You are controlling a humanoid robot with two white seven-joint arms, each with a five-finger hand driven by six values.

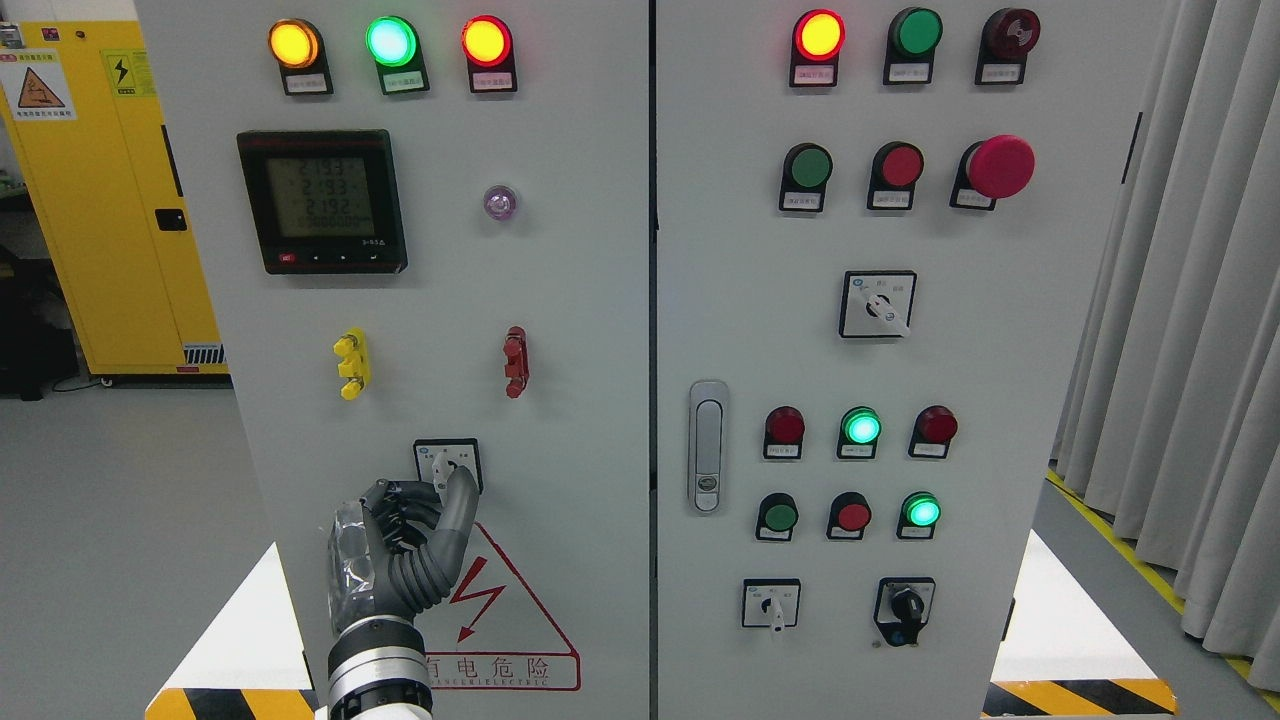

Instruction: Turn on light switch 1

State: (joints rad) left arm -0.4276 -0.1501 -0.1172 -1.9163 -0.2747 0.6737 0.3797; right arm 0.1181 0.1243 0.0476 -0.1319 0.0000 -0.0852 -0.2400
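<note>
Left robot hand point(405, 540) grips rotary switch point(447, 466) on grey cabinet panel point(560, 300); yellow cabinet point(100, 200) at left, grey curtain point(1200, 300) at right, grey floor point(120, 500).

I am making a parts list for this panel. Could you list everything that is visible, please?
Lamps, left door top: 3, orange, green, red, all lit
Meter: 1, black, left door
Handles: 2, yellow and red, left door
Rotary switch: 1, white plate, at the fingertips
Warning triangle: 1, red, left door bottom
Mushroom button: 1, red, right door
Door latch: 1, grey, right door
Yellow cabinet: 1, far left
Curtain: 1, grey, right
Left hand: 1, dark grey, fingers curled at the rotary switch
</note>
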